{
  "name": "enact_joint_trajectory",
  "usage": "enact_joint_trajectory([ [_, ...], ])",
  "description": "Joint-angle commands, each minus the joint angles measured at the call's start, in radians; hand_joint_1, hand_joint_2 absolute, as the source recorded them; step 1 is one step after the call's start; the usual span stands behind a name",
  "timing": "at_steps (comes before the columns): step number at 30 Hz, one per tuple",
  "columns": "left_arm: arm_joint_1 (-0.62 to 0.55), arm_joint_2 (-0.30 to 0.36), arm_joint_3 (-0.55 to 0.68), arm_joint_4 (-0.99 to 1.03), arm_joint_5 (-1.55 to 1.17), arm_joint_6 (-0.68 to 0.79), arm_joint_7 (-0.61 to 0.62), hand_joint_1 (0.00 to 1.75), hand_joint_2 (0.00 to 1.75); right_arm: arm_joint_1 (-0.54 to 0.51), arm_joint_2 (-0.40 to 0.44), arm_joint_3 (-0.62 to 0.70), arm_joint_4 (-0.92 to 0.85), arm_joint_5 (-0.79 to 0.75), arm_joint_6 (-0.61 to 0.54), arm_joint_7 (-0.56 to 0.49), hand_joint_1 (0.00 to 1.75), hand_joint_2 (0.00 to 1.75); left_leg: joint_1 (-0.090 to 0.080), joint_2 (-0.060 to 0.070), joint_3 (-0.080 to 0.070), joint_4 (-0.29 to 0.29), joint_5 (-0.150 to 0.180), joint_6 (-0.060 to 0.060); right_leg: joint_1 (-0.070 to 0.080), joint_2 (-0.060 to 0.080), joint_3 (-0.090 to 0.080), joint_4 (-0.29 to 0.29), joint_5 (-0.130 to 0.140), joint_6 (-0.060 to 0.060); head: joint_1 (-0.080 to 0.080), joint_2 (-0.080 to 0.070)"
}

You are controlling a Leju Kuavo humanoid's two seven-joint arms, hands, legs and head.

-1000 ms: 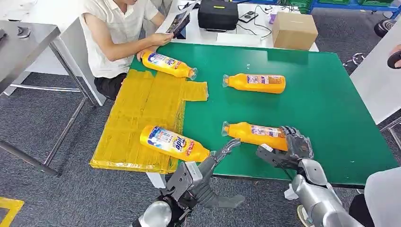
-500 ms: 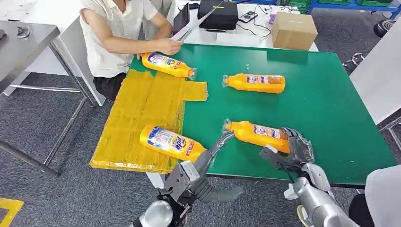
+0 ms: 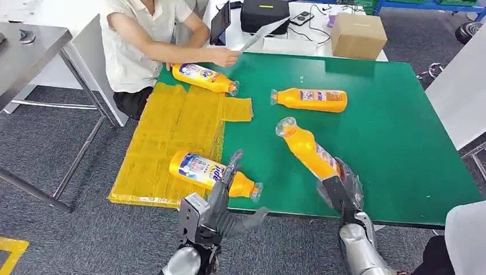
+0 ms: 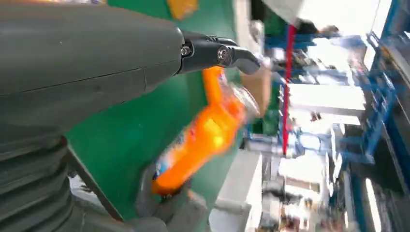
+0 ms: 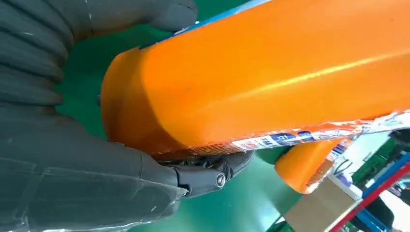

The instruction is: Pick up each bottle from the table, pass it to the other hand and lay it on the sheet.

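Lifted off the green counter [image 3: 401, 132] since before, the orange bottle [image 3: 309, 150] tilts up, right hand [image 3: 342, 192] fingers clamped on its base; left hand [image 3: 220, 197] fingers apart at the counter's near edge.

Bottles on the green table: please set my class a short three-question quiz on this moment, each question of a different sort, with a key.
1. True or false: the right hand holds a bottle lifted and tilted off the table.
2. How many bottles touch the yellow sheet? A) one B) two C) four
3. Fill in: the left hand is ____, holding nothing.

Key:
1. True.
2. B: the near bottle lies partly on the sheet, and the far bottle lies at its far edge by the person's hand. The fourth bottle lies on bare table.
3. Open.
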Motion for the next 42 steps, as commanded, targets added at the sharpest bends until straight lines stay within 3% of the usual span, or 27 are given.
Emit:
enact_joint_trajectory([
  [1,0.066,0.019,0.063,0.002,0.158,-0.003,0.041,0.00,1.75,0.098,0.060,-0.024,-0.235,-0.129,0.054,-0.020,1.75,1.75,0.000,0.002,0.000,-0.001,-0.001,-0.002,0.000,0.002,-0.001,0.000,-0.001,-0.002,0.000,0.000],
  [11,0.040,0.014,0.068,0.042,0.290,-0.064,0.082,0.00,1.75,0.165,0.103,0.119,-0.419,-0.174,0.114,-0.003,1.75,1.75,0.000,0.001,-0.005,-0.001,-0.001,-0.002,0.000,0.001,-0.007,0.000,-0.001,-0.002,0.000,0.000],
  [15,0.029,0.013,0.065,0.042,0.295,-0.072,0.083,0.00,1.75,0.162,0.103,0.138,-0.423,-0.180,0.123,0.001,1.75,1.75,0.001,0.001,-0.005,0.000,-0.001,-0.002,0.000,0.002,-0.006,0.001,-0.001,-0.002,0.000,0.000],
  [22,-0.043,-0.004,0.012,0.024,0.285,-0.144,0.065,0.00,1.75,0.158,0.097,0.291,-0.397,-0.158,0.175,0.008,1.75,1.75,0.001,0.000,-0.005,0.001,-0.001,-0.002,0.001,0.000,-0.006,0.001,-0.001,-0.003,0.000,0.000],
  [42,-0.040,-0.003,0.010,0.022,0.284,-0.146,0.065,0.00,1.75,0.156,0.095,0.294,-0.388,-0.155,0.168,0.004,1.75,1.75,0.001,0.000,-0.004,-0.001,-0.001,-0.002,0.001,0.000,-0.005,0.000,-0.001,-0.002,0.000,0.000],
])
